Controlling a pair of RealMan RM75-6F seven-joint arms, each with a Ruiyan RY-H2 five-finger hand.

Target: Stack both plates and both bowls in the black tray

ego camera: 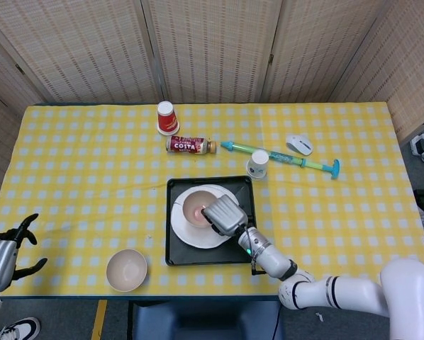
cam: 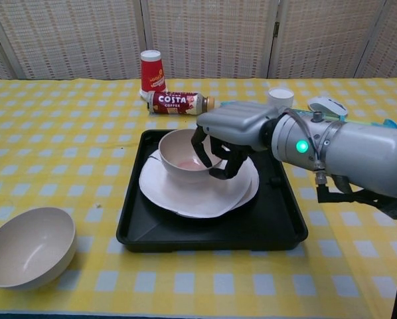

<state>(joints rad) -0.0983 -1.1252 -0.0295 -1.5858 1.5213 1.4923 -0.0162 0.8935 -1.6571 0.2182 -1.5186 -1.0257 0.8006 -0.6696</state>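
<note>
The black tray (ego camera: 246, 252) (cam: 278, 229) holds two stacked white plates (ego camera: 191, 232) (cam: 192, 193). My right hand (ego camera: 222, 214) (cam: 235, 133) grips a pinkish bowl (ego camera: 196, 207) (cam: 178, 151) by its right rim, over the middle of the plates; whether it touches them I cannot tell. A second beige bowl (ego camera: 126, 270) (cam: 27, 246) stands on the cloth, left of the tray near the front edge. My left hand (ego camera: 3, 251) hovers at the table's front-left corner with fingers apart, holding nothing.
Behind the tray lie a Costa coffee bottle (ego camera: 190, 145) (cam: 180, 102), an upturned red cup (ego camera: 167, 117) (cam: 152, 70), a small white paper cup (ego camera: 257, 164) (cam: 279, 97), a green-blue water squirter (ego camera: 283, 156) and a white mouse (ego camera: 299, 144) (cam: 326, 105).
</note>
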